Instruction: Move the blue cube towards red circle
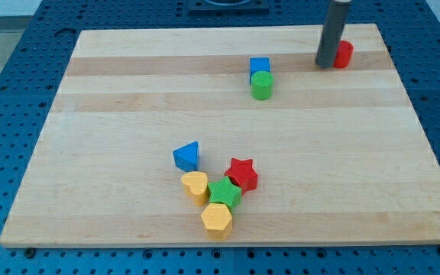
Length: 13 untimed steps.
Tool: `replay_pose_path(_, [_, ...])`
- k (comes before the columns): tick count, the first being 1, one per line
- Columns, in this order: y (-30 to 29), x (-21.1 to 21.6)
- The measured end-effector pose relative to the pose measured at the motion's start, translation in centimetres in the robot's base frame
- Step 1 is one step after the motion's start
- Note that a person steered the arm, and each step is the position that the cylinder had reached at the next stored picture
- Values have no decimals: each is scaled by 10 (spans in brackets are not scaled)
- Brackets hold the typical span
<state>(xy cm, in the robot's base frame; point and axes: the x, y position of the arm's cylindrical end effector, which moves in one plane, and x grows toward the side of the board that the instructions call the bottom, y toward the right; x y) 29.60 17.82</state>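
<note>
The blue cube (260, 66) sits near the board's top centre, touching the green cylinder (261, 86) just below it. The red circle (344, 54) is a red cylinder at the top right, partly hidden behind my rod. My tip (325, 66) rests on the board right at the red cylinder's left side, well to the right of the blue cube.
A cluster lies at the lower centre: a blue triangular block (187, 156), a red star (242, 174), a yellow heart-like block (195, 186), a green star (225, 194) and a yellow hexagon (217, 220). The wooden board (113, 99) lies on a blue perforated table.
</note>
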Motion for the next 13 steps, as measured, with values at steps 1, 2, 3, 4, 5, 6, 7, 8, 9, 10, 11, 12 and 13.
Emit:
replay_pose_path(1, [5, -9])
replay_pose_path(2, [-3, 1])
replay_pose_path(3, [-39, 85])
replay_pose_path(4, [-45, 133])
replay_pose_path(5, [-73, 154])
replay_pose_path(6, [-145, 147])
replay_pose_path(7, [-195, 140])
replay_pose_path(8, [-217, 112])
replay_pose_path(9, [-224, 92])
replay_pose_path(10, [-200, 54])
replay_pose_path(11, [-199, 53])
replay_pose_path(12, [-172, 46])
replay_pose_path(13, [-149, 42])
